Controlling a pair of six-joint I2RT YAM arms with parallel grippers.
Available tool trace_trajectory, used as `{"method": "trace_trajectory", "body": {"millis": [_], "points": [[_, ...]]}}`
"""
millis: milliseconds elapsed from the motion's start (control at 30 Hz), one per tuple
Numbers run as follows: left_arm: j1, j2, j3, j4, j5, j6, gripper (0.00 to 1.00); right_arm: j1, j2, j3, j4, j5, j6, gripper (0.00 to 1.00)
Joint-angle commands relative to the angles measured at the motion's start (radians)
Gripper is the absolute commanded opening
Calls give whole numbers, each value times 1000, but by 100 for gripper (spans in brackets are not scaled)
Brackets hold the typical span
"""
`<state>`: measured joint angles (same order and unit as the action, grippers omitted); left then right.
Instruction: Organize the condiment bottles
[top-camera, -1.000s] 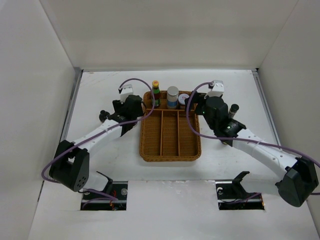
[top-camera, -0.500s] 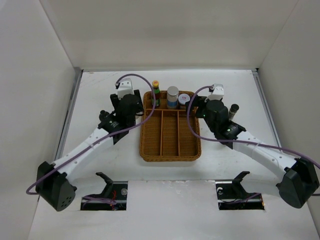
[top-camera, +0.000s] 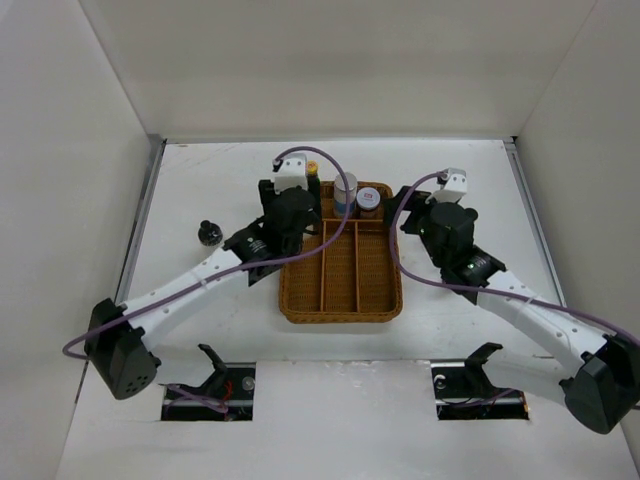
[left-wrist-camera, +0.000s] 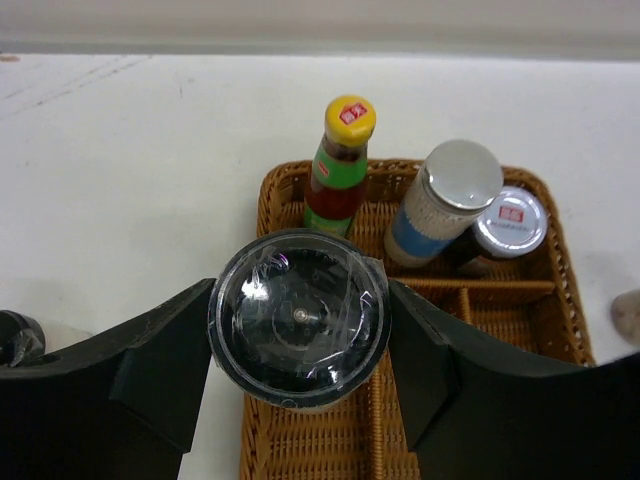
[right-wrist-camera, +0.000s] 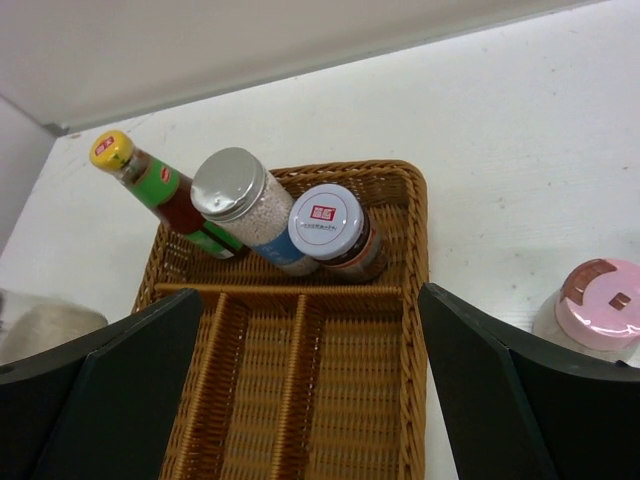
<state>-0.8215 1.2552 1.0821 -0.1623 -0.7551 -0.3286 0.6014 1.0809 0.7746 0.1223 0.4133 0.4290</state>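
Nearest us, at the white table's (top-camera: 450, 330) front edge, we note two rectangular openings (top-camera: 208, 385) beside the arm bases, with dark hardware inside. Beyond them the brown wicker tray (top-camera: 340, 318) sits mid-table: three long compartments toward us, one cross compartment at the far end. The left gripper (left-wrist-camera: 300, 322) is clamped on a clear jar (left-wrist-camera: 298, 315) with pale contents and a glossy black lid. It is held over the tray's left side, just in front of the cross compartment; it is well clear of the weave. The right gripper (right-wrist-camera: 310, 330) hangs by the tray's right rim, jaws wide apart and holding nothing. A black-lidded bottle (top-camera: 208, 233) stands on the table well left of the tray, and a pink-capped bottle (right-wrist-camera: 598, 305) stands just off its right rim, with a small square mark on the cap. In the far compartment, left to right, we record three things. First is a green-and-red bottle (left-wrist-camera: 338, 175), its yellow cap carrying a red square label. Next is a white shaker (left-wrist-camera: 440, 210) with a blue band and a silver lid. Last is a white-lidded jar (left-wrist-camera: 508, 225) bearing a red rectangle with white characters. None of the writing is legible to us. Plain white walls (top-camera: 330, 60) enclose the table on three sides.
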Motion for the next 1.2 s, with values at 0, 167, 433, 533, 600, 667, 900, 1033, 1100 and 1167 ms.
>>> {"method": "trace_trajectory", "body": {"millis": [0, 167, 433, 533, 600, 667, 900, 1033, 1100, 1167], "points": [[-8, 30, 16, 98, -10, 5, 47, -13, -15, -12, 51, -1, 17, 96], [17, 91, -36, 200, 43, 5, 48, -13, -12, -14, 51, -1, 20, 96], [37, 191, -45, 244, 74, 5, 48, -15, -18, -20, 53, -1, 20, 96], [34, 219, -56, 251, 74, 2, 48, -18, -21, -21, 53, -1, 22, 96], [32, 231, -73, 271, 74, -3, 48, -18, -19, -23, 53, 1, 22, 96], [32, 242, -91, 288, 74, -6, 51, -19, -16, -23, 53, 1, 22, 96], [35, 257, -136, 296, 77, -26, 63, -24, -18, -24, 53, 5, 25, 96], [34, 236, -149, 296, 77, -27, 81, -28, -21, -28, 53, 5, 27, 96], [35, 196, -152, 291, 69, -21, 86, -32, -18, -28, 53, 2, 28, 96], [40, 136, -156, 290, 66, -15, 90, -32, -15, -26, 53, -1, 28, 96]]}}
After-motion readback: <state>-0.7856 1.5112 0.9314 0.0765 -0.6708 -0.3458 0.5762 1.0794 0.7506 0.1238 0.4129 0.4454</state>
